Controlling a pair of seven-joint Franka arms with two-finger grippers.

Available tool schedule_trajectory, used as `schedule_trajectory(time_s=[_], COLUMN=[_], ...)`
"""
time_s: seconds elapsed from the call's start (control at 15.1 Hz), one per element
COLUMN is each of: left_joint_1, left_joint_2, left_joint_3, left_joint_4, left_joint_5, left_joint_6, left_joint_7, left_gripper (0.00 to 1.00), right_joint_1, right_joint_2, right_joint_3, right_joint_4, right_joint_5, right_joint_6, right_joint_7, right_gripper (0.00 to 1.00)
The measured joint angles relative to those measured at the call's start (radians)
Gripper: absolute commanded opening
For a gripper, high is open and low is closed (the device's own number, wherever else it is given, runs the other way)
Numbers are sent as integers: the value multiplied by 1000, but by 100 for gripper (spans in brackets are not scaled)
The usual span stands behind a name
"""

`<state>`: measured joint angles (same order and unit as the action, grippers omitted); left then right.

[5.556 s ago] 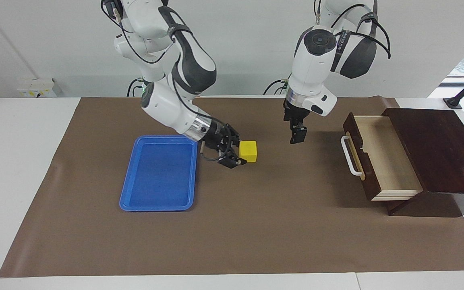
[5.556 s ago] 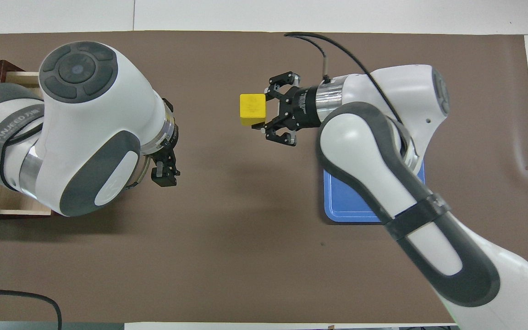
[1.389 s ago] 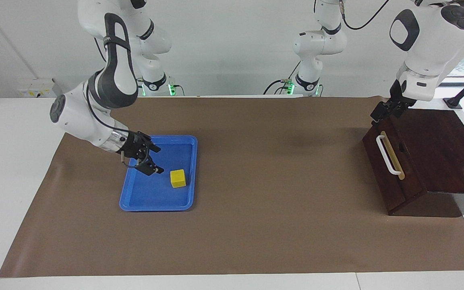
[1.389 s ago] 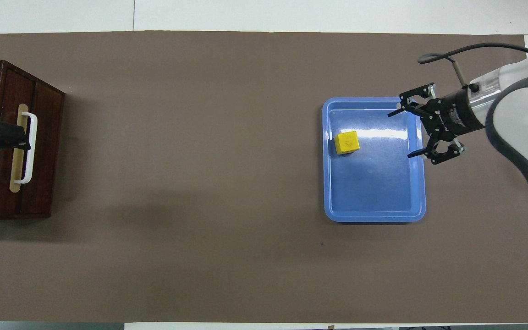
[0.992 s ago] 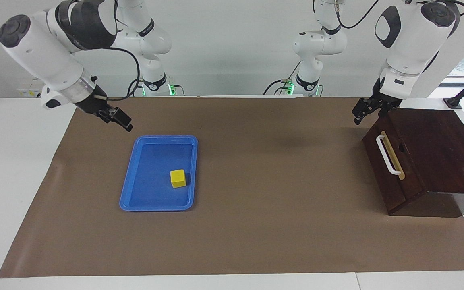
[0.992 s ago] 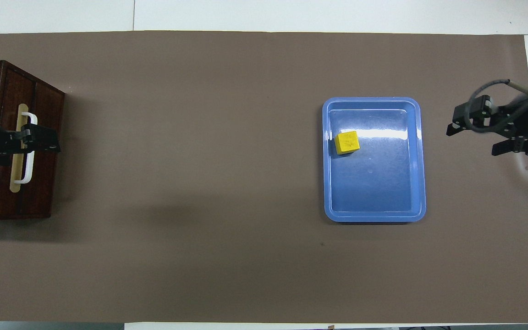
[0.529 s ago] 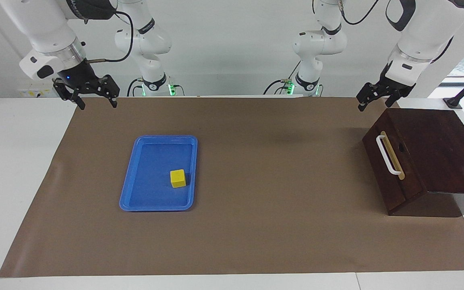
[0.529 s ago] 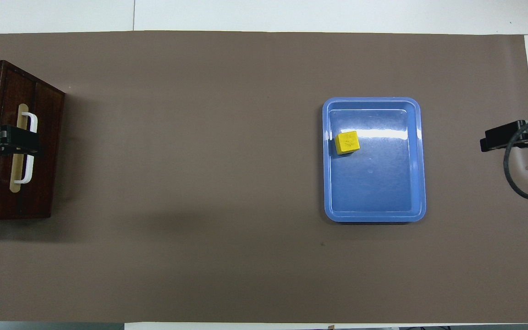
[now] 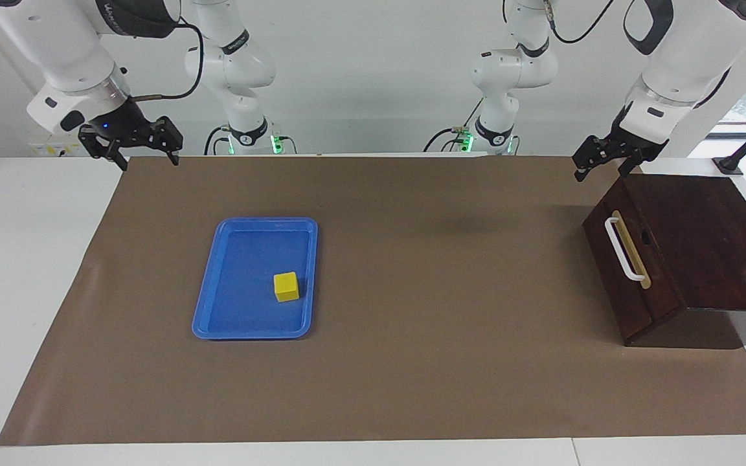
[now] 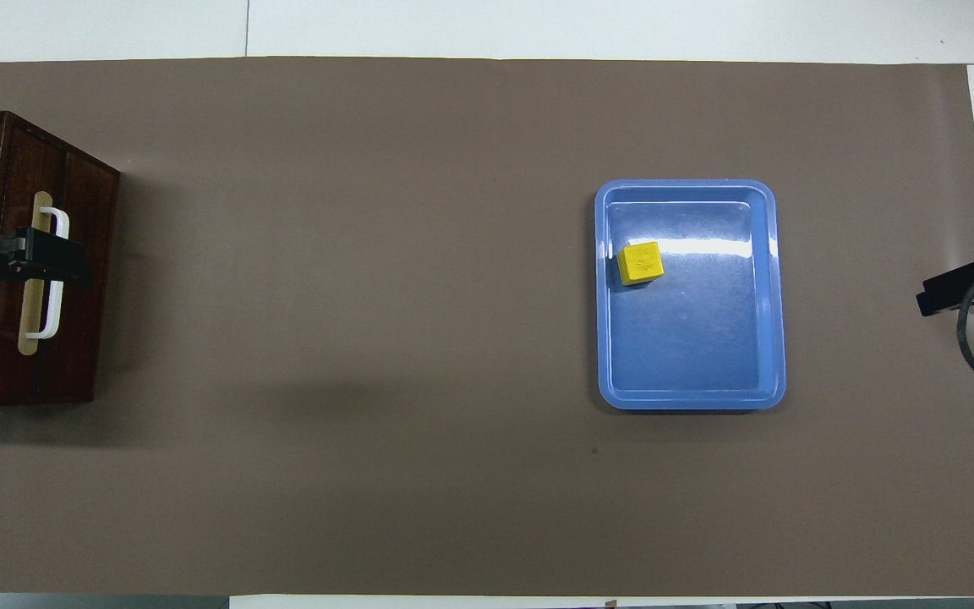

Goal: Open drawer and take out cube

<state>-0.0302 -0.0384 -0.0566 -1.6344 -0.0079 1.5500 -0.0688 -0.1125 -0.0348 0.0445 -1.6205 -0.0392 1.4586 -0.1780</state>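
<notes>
Judging from how things lie, the work looks finished: the small bright yellow cube (image 9: 286, 287) sits in the shallow blue plastic tray (image 9: 213, 304), toward the right arm's end of the table, and the dark brown wooden drawer (image 9: 625, 272) with its white bar handle (image 9: 620, 248) is pushed flush into its dark wood box (image 9: 703, 239). What remains is parking cleanly. The right gripper (image 9: 130, 146) hangs empty with fingers spread over the brown mat's (image 9: 425, 362) right-hand edge, well apart from the tray. The left gripper (image 9: 603, 158) hangs empty and spread over the box's handle side; it should stay high so it cannot snag the handle.
</notes>
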Motion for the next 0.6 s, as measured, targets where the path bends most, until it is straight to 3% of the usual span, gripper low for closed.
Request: schedule_trajectory(time_s=[0.6], left_joint_1=[11], left_joint_2=[0], left_joint_3=[-5], left_joint_4=[-6], left_joint_5=[0], left_joint_6=[-7], left_joint_7=[48], left_gripper=[100], right_joint_1=[-12], right_joint_2=[6], right_joint_3=[24], right_joint_4=[43], right_joint_5=[0], right_joint_6=[-45], right_joint_7=[36], right_gripper=[100])
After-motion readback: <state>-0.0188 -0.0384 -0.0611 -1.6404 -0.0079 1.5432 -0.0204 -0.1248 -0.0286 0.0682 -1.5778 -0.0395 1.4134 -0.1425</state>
